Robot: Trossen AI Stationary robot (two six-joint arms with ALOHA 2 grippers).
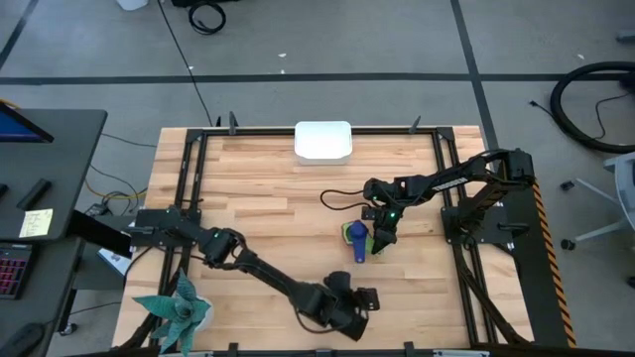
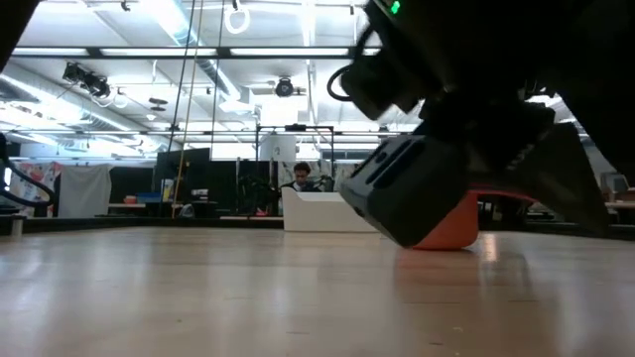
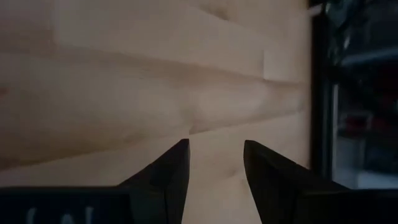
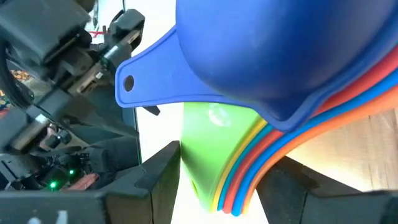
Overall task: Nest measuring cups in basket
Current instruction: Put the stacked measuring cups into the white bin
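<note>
The measuring cups (image 1: 354, 239) sit nested in one stack right of the table's middle. A dark blue cup (image 4: 273, 50) is innermost, and green, yellow, orange and red handles fan out beside it. My right gripper (image 4: 227, 180) is shut on that fan of handles. In the low view an orange part of the stack (image 2: 451, 230) rests on the table under the gripper. The white basket (image 1: 322, 141) stands at the far edge with nothing showing in it. My left gripper (image 1: 369, 296) hovers open over bare wood near the front edge, and nothing is between its fingers (image 3: 168, 174). My right gripper pinches the stacked handles (image 4: 217, 174) between its two fingers, green against one finger (image 4: 163, 180) and orange and red toward the other. The fingers slant down from the table's right side. The dark blue cup's handle (image 4: 146, 84) sticks out sideways, outside the hold. The stack's underside is on the table.
A black cable (image 1: 337, 198) loops on the wood left of the right arm. A teal paper plant (image 1: 179, 309) stands at the front left corner. Black frame rails (image 1: 189, 178) run along the table's sides. Bare wood lies between the stack and the basket.
</note>
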